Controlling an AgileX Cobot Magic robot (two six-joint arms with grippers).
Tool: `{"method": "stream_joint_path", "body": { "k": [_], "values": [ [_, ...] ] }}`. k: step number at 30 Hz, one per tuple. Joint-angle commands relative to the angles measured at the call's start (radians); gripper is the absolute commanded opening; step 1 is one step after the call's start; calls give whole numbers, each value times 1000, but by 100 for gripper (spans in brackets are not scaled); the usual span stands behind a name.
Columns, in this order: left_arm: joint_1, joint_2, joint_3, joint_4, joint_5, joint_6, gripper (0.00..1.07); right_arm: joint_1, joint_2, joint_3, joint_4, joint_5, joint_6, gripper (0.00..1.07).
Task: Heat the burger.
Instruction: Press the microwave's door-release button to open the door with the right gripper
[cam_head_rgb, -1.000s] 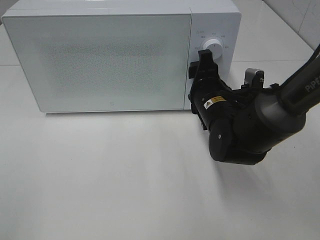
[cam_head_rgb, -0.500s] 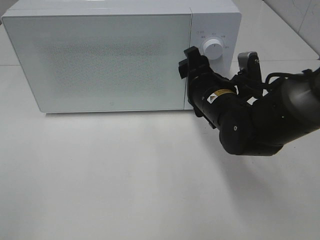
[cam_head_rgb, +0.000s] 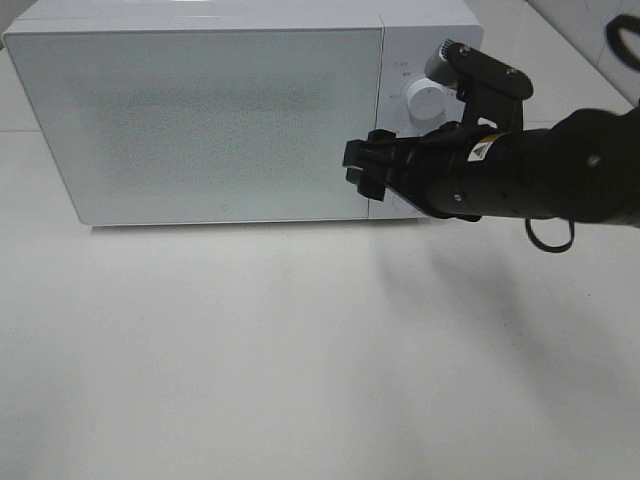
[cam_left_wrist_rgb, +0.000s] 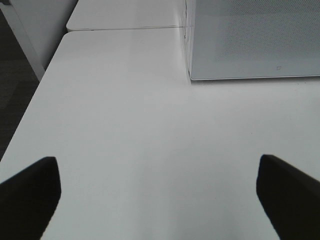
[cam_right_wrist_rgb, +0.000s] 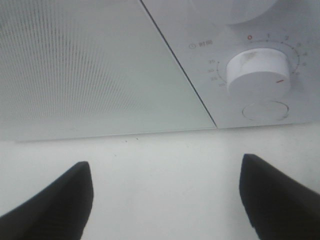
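Note:
The burger is not in view in any frame. A white microwave (cam_head_rgb: 220, 120) stands at the back of the table with its frosted door shut. My right gripper (cam_head_rgb: 358, 170) is open and empty, hovering just in front of the door's right edge, below and left of the round dial (cam_head_rgb: 424, 98). The right wrist view shows its two dark fingers (cam_right_wrist_rgb: 60, 195) spread wide, the door seam, the dial (cam_right_wrist_rgb: 257, 72) and a round button (cam_right_wrist_rgb: 265, 110). My left gripper (cam_left_wrist_rgb: 160, 187) is open and empty over bare table, near the microwave's left corner (cam_left_wrist_rgb: 190, 75).
The white table (cam_head_rgb: 250, 350) stretches in front of the microwave. The left wrist view shows the table's left edge (cam_left_wrist_rgb: 30, 105) with dark floor beyond. A tiled wall (cam_head_rgb: 590, 30) stands at the back right.
My right arm has swung up and to the left. Its gripper moved from in front of the control panel to the door's right edge.

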Motion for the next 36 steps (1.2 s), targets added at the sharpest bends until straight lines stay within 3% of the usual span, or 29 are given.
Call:
{"method": "stream_joint_path", "body": {
  "k": [1, 6, 9, 11, 14, 16, 30, 36],
  "values": [
    [1, -21, 2, 7, -10, 2, 100, -26, -58, -3, -10, 109, -133, 76],
    [1, -21, 2, 7, -10, 2, 100, -74, -151, -3, -11, 278, -258, 76],
    [1, -21, 2, 7, -10, 2, 100, -109, -228, -3, -66, 391, -289, 76],
    [1, -21, 2, 7, -10, 2, 100, -124, -317, -3, -177, 539, -287, 76],
    [1, -21, 2, 7, -10, 2, 100, -124, -340, -3, -200, 578, -287, 76],
    [1, -21, 2, 7, -10, 2, 100, -124, -423, -3, -248, 707, -283, 76],
    [1, -21, 2, 7, -10, 2, 100, -124, -644, -3, -278, 993, -283, 76],
    [1, -21, 2, 7, -10, 2, 100, -124, -800, 52, -330, 993, -278, 77]
  ]
}}
